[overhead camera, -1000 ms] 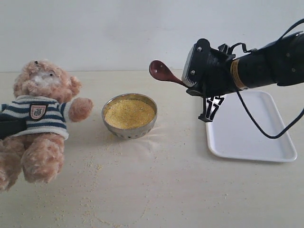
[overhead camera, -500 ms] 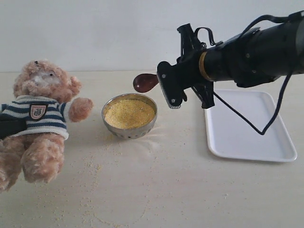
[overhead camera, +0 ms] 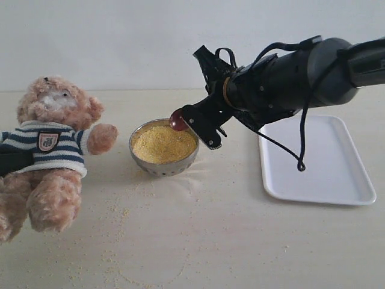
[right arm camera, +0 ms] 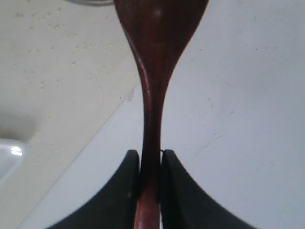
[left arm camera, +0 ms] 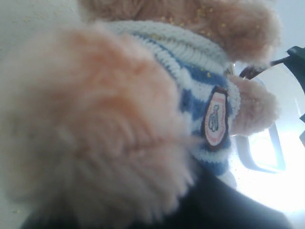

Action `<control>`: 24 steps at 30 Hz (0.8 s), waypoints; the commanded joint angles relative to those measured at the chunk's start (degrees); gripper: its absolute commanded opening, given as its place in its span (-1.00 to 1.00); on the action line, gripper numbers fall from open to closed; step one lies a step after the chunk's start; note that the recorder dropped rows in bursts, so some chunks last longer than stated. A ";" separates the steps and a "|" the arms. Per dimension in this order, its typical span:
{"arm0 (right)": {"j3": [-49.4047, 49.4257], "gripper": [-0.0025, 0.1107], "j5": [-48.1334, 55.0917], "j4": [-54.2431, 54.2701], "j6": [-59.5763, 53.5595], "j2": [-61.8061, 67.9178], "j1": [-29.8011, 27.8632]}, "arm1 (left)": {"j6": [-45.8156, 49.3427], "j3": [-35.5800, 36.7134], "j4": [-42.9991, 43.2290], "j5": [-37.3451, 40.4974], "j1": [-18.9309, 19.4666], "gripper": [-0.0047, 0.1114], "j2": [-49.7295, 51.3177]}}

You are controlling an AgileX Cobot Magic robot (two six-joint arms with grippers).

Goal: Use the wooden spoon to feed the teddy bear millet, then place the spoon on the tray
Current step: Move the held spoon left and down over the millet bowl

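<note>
The right hand is clamped on the spoon's handle, its scoop at the rim of the bowl of millet. The left hand is against the bear's side, but I cannot tell its grip.

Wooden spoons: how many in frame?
1. The wooden spoon sits clamped in the right tool, its bowl at the metal bowl's right rim in the exterior view. The teddy bear could hide another.

The teddy bear sits at the frame's left edge, the bowl holding the millet stands just right of its paw, the wooden spoon hangs over the bowl's upper right rim, and the tray lies well apart at the right.
</note>
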 commanded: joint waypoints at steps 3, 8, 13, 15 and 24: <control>-3.02 -0.96 -0.80 0.04 -0.36 1.54 0.09 | 0.22 -0.06 -0.99 0.97 0.12 -0.83 -0.09; -3.02 -0.96 -4.98 0.04 -0.64 1.80 0.74 | 0.22 -0.06 -0.99 0.97 0.12 -0.83 -0.09; -3.40 -0.96 -2.79 0.04 -0.73 3.41 2.34 | 0.22 -0.06 -0.99 0.97 0.12 -0.83 -0.09; -3.40 -0.96 -1.66 0.04 -0.73 4.38 2.56 | 0.22 -0.06 -0.99 0.97 0.12 -0.83 -0.09; -3.40 -0.96 -0.27 0.04 -0.73 5.48 2.80 | 0.22 -0.06 -0.99 0.97 0.12 -0.83 -0.09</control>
